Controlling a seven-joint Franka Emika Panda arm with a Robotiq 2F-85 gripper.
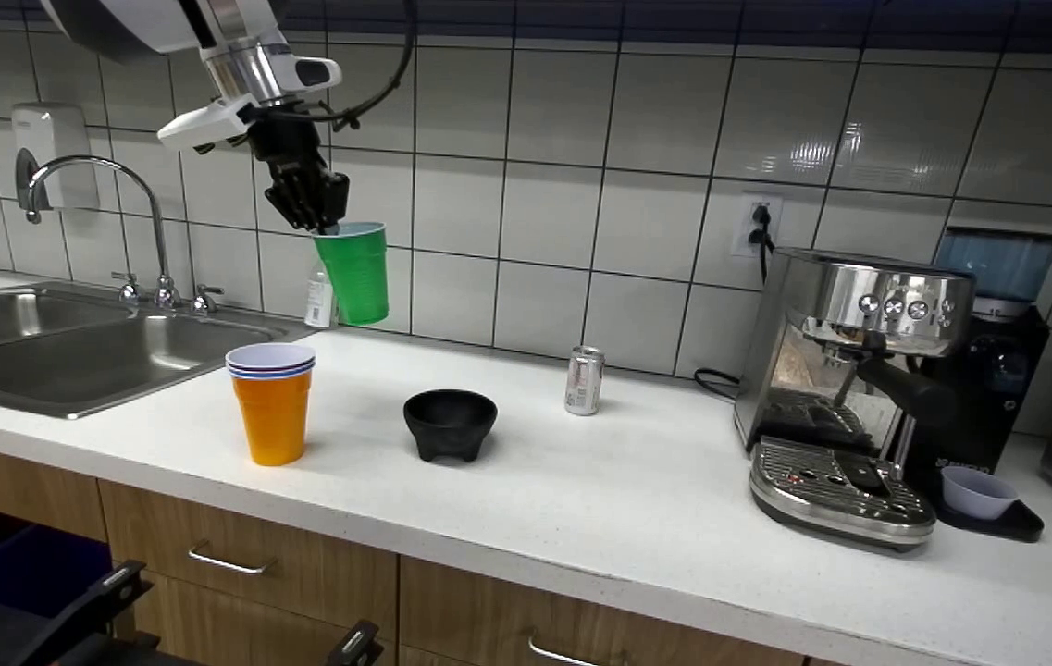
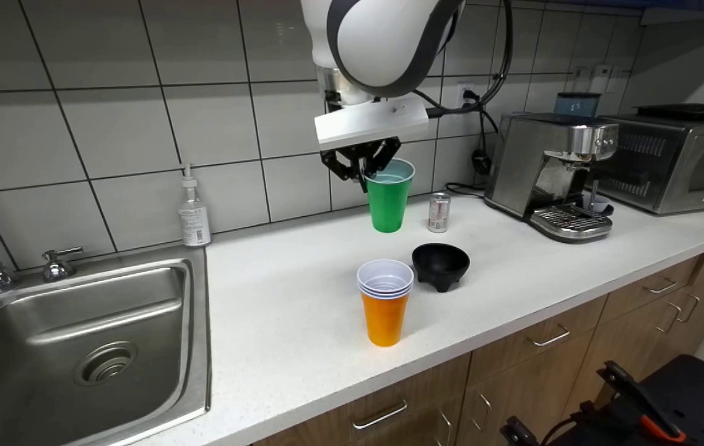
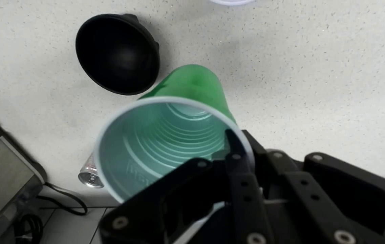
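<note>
My gripper (image 1: 329,225) is shut on the rim and wall of a green cup (image 1: 357,277). In the wrist view one fingertip is inside the cup and one outside, pinching its rim (image 3: 175,99). The cup is slightly tilted, its mouth up, held above the counter near the tiled wall; it shows empty inside. A stack of orange cups (image 1: 276,421) with white insides stands upright nearer the counter's front edge, also in an exterior view (image 2: 384,319). A black footed bowl (image 1: 450,425) stands beside the stack. A silver can (image 1: 584,381) stands upright near the wall.
A steel sink (image 2: 200,322) with a faucet (image 1: 155,222) lies at one end of the white counter (image 1: 526,518). A soap bottle (image 2: 194,217) stands by the wall. A coffee machine (image 1: 859,305), a grinder (image 1: 997,342) and an oven (image 2: 667,161) stand at the far end.
</note>
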